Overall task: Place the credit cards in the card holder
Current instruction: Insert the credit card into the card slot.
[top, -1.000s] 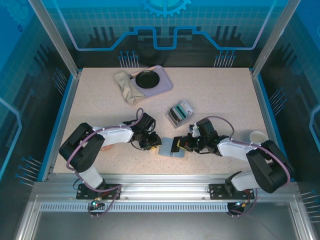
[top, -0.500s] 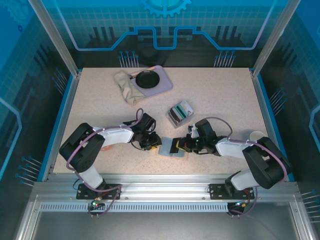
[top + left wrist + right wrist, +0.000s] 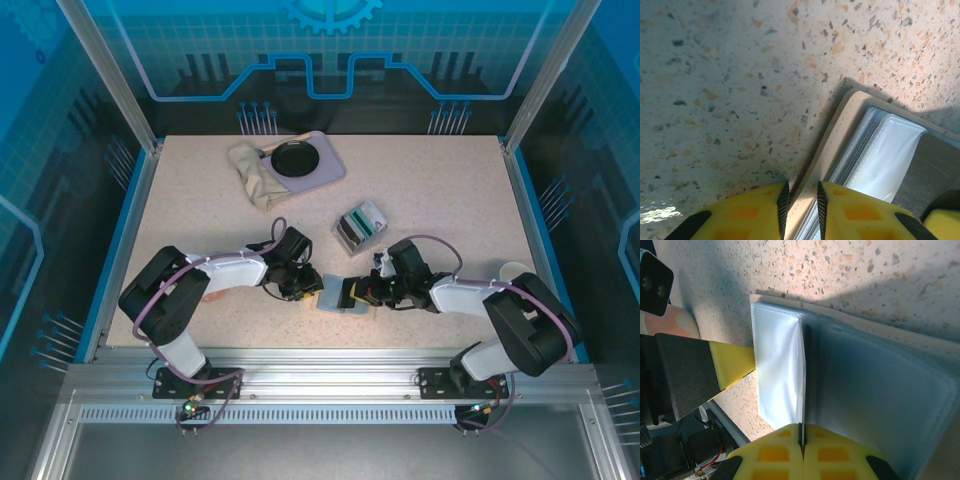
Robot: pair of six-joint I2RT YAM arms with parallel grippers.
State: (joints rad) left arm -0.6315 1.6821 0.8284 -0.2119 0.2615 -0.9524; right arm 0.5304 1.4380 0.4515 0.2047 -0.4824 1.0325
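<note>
The card holder [image 3: 340,298] lies open on the table between the two arms, tan-rimmed with clear sleeves inside. In the left wrist view my left gripper [image 3: 801,189] is shut on the tan left edge of the card holder [image 3: 840,125]. From the right, my right gripper [image 3: 362,291] reaches over the holder. Seen from the right wrist, my right gripper [image 3: 802,432] is shut on one credit card [image 3: 804,375], edge-on, standing in the card holder [image 3: 880,385] between its sleeves. More credit cards [image 3: 361,224] stand upright in a small grey tray behind.
A lilac tray [image 3: 325,170] holding a black plate [image 3: 294,158] sits at the back left beside a crumpled beige cloth [image 3: 252,172]. A white cup [image 3: 514,272] stands near the right edge, close to the right arm's elbow.
My right gripper has edged a little to the left, carrying the card further over the holder. The left gripper and the holder have stayed put.
</note>
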